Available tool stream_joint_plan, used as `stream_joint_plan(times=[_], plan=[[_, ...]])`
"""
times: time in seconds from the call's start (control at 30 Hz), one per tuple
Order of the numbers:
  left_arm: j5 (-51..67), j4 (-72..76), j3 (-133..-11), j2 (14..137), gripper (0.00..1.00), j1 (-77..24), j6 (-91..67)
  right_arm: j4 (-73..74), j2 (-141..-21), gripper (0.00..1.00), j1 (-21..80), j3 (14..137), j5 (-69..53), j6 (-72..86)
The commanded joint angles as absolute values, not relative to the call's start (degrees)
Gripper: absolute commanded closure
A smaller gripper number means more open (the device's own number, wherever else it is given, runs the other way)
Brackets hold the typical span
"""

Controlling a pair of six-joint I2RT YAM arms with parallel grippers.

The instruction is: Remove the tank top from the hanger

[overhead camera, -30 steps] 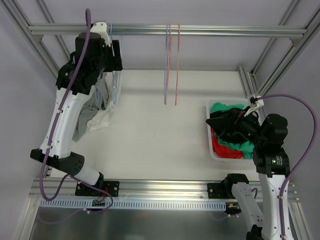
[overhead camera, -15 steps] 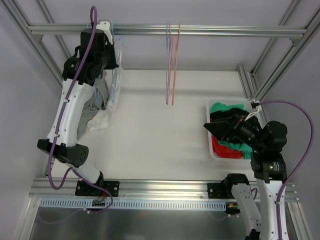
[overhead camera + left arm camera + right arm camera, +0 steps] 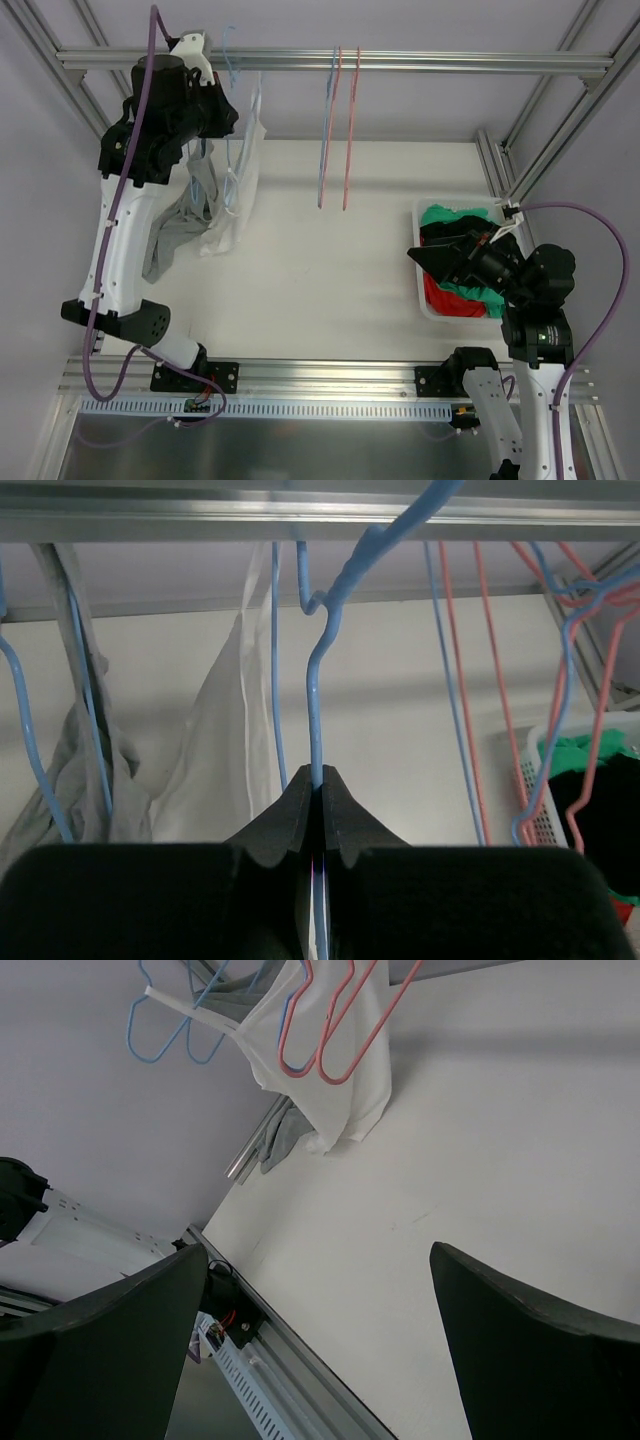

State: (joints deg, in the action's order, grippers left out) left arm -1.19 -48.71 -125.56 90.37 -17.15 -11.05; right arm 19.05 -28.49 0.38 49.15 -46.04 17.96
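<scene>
**A:** Listing containers first: what holds what?

**B:** One item. White plastic basket, rectangular, lattice walls, directly beneath the right gripper. Contents: crumpled cloth, namely green, black and red pieces heaped together.

**A:** The right gripper's condition?

**B:** Fingers spread wide, nothing between them.

**A:** And the left gripper?

**B:** Black jaws pressed together, pinching the thin blue wire hanger on its straight stem below the twisted neck.

**A:** The tank top?

**B:** White, soft, thin fabric, hanging limp from blue wire just beside that left gripper and trailing below it. Grey garment, rumpled, hangs on the gripper's other side.

**A:** Remaining stock?

**B:** Two pink hangers and a second blue one, bare wire, on the ribbed aluminium rail, well apart from both grippers.
</scene>
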Motion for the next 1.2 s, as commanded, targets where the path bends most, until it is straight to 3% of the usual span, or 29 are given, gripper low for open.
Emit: stream_joint_plan(times=[0.0, 0.43, 0.6, 0.63, 0.83, 1.0, 1.17], plan=[[6.1, -45.4, -123.8, 83.1, 1.00, -16.8, -15.0, 16.6, -27.8, 0.01, 0.3, 49.1, -48.3, 17.1], [18.9, -37.1, -78.6, 52.4, 1.00, -18.4, -19.5, 15.3, -24.8, 0.00, 0.7, 45.3, -57.3, 13.0], [28.8, -36.8, -62.9, 40.7, 1.00, -20.1, -21.3, 13.8, -21.2, 0.04, 4.6, 39.3, -55.4, 12.5], [30.8, -36.8, -58.3, 39.4, 1.00, -21.2, -21.4, 14.8, -20.7, 0.13, 5.3, 38.2, -52.9, 12.2], [42.3, -36.6, -46.8, 34.3, 1.00, -25.6, -24.2, 18.0, -21.8, 0.20, 17.7, 32.9, -35.8, 7.8], [40.5, -35.2, -42.9, 31.4, 1.00, -33.7, -27.3, 14.3, -31.6, 0.28, 34.8, 30.7, -13.7, 6.9], [38.2, -32.3, -41.7, 31.9, 1.00, -35.7, -30.2, 7.7, -44.0, 0.34, 46.2, 33.3, -5.6, 6.3]])
